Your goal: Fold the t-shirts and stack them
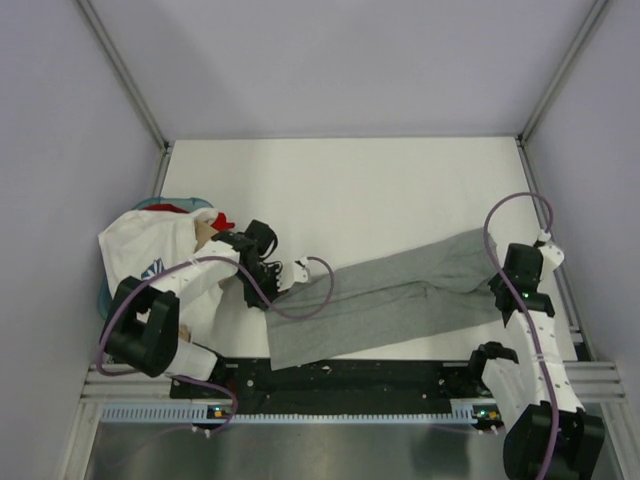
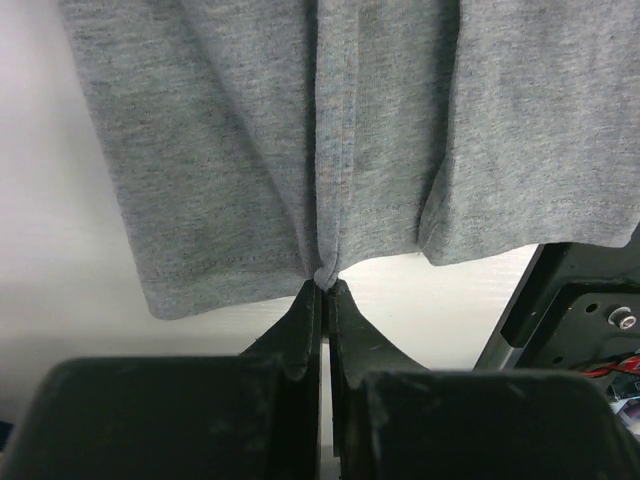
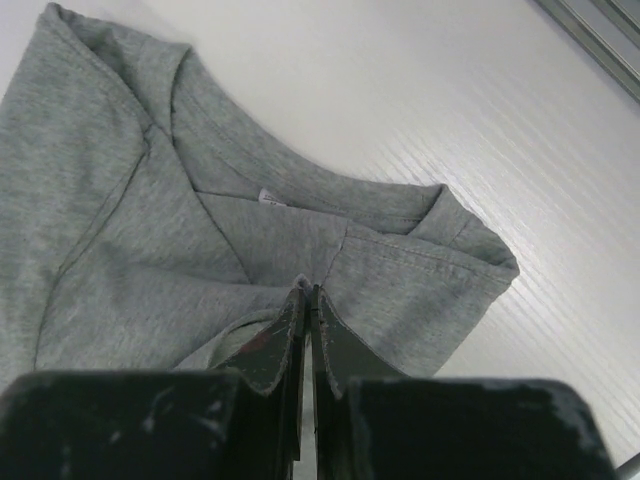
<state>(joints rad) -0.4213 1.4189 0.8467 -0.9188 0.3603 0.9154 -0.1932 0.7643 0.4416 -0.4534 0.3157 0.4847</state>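
A heather-grey t-shirt [image 1: 390, 295] lies stretched in a long band across the white table, folded lengthwise. My left gripper [image 1: 300, 272] is at its left end, jaws shut on a pinch of the hem [image 2: 325, 278], and the grey cloth [image 2: 250, 150] fans away from it. My right gripper [image 1: 497, 285] is at the right end, shut on the cloth near the collar and sleeve [image 3: 400, 270]. Other t-shirts sit in a heap at the far left: a white printed one [image 1: 150, 250] on top, with bits of red [image 1: 222, 222] and tan [image 1: 203, 236] showing.
The table's back half [image 1: 340, 180] is bare white surface. Grey walls and metal rails [image 1: 540, 90] close in both sides. A black mounting rail [image 1: 340, 375] with the arm bases runs along the near edge, close to the grey shirt's lower corner.
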